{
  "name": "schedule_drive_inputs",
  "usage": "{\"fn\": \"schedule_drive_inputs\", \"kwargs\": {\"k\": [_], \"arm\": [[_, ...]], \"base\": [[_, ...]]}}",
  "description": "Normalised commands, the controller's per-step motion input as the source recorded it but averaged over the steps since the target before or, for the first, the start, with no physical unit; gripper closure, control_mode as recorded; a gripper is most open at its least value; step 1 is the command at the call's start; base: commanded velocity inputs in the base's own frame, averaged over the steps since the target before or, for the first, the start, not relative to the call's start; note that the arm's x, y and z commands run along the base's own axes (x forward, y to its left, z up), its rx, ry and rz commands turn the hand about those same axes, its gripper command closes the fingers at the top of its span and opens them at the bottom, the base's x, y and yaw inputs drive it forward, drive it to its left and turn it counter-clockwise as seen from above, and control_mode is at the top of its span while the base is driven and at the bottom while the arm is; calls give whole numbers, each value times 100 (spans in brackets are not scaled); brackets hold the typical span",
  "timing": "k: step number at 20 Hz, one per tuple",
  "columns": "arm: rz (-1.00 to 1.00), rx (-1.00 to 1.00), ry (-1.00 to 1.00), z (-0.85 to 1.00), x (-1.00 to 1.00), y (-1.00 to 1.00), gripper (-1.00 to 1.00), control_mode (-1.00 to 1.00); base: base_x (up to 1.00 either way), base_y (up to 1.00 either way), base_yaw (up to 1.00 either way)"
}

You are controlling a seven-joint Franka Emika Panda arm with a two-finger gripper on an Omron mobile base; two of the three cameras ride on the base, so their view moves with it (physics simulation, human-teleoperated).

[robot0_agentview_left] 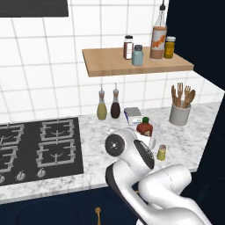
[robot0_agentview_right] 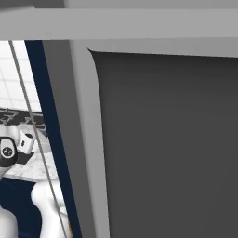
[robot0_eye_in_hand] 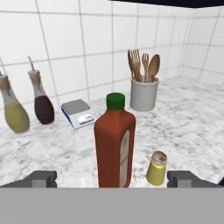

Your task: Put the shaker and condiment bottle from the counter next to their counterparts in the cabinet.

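The end effector [robot0_eye_in_hand: 112, 178] is spread wide, its 2 dark fingertips [robot0_eye_in_hand: 41, 178] standing far apart at the bottom corners of the hand view with nothing pinched between them. Directly ahead, centred in that gap, the condiment bottle [robot0_eye_in_hand: 114, 142] stands upright on the marble desk [robot0_eye_in_hand: 192, 127], red-orange with a green cap, not touched by either tip. Just beside it, toward the right fingertip, sits the shaker [robot0_eye_in_hand: 156, 168], small, yellow-green and silver-capped, close to the bottle but apart from it. In the left base view the arm's wrist covers most of the bottle [robot0_agentview_left: 144, 126], and the shaker [robot0_agentview_left: 161, 152] stands on the desk just right of the arm. Farther back on the desk, near the tiled wall, lie a small blue-and-grey scale [robot0_eye_in_hand: 78, 113], a white crock of wooden utensils [robot0_eye_in_hand: 144, 85] to the right, and 2 spouted oil bottles to the left, 1 dark [robot0_eye_in_hand: 41, 103] and 1 yellow-green [robot0_eye_in_hand: 15, 111]. A black gas hob [robot0_agentview_left: 39, 147] occupies the desk's left end. Above, the cabinet [robot0_agentview_left: 114, 66], an open wooden shelf fixed to the wall, carries the counterparts: a tall clear-necked bottle with an orange label [robot0_agentview_left: 158, 37], a brown-and-white shaker [robot0_agentview_left: 128, 47] and a pale blue shaker [robot0_agentview_left: 138, 55], plus a small yellow jar [robot0_agentview_left: 169, 47] at the right. The right base view is mostly a grey panel [robot0_agentview_right: 162, 139].
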Motion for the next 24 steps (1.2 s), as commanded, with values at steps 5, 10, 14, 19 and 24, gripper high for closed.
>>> {"fn": "schedule_drive_inputs", "kwargs": {"k": [5, 10, 14, 19, 24], "arm": [[0, 0, -8, 0, 0, -9, -100, -100], [-1, 1, -2, -3, 0, -9, -100, -100], [-2, 0, 0, -16, -3, -8, -100, -100], [-2, 0, -3, -34, 0, -1, -100, -100], [-9, 0, -5, -14, 1, 0, -100, -100]], "base": [[0, 0, 0], [0, 0, 0], [0, 0, 0], [0, 0, 0], [0, 0, 0]]}}
